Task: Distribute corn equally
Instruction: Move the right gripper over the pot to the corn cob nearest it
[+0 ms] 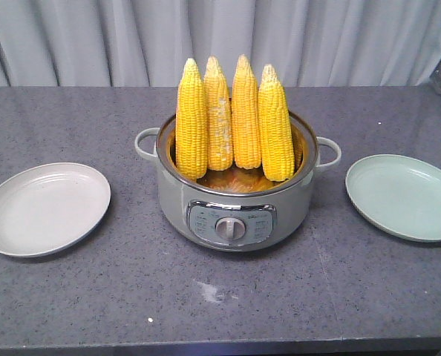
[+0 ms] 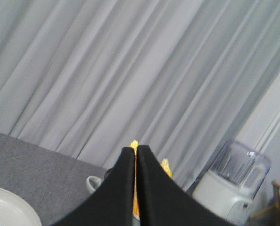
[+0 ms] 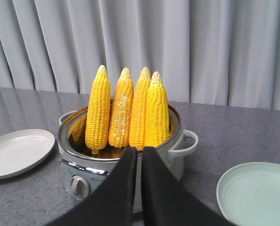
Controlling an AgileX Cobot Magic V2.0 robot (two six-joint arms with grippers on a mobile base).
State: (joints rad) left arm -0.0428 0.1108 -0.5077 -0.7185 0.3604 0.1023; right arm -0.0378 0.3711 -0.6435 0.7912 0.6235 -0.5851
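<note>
**Four cobs upright in the cooker, both hands clenched and empty**

On the front camera I see the corn (image 1: 246,115) standing as four cobs side by side in the grey cooker pot (image 1: 177,204), tapered tips up and leaning on its back rim. The second cob from the left (image 1: 220,122) carries paler whitish patches. The pot sits in the middle of the grey worktop (image 1: 295,297), with its control dial (image 1: 230,228) facing me.

A white plate (image 1: 46,208) lies to the pot's left and a pale green plate (image 1: 402,196) to its right. Each is apart from the pot and holds nothing.

My left hand (image 2: 135,149) is clenched, the two black fingers pressed together with only a thin slit between them and nothing in it. It is aimed at the curtain (image 2: 130,70); past its tip I see cob tips, a pot handle and a blender (image 2: 232,183) off to the right.

My right hand (image 3: 139,149) is likewise clenched on nothing. It points straight at the pot from the front and does not touch it or the corn.
</note>
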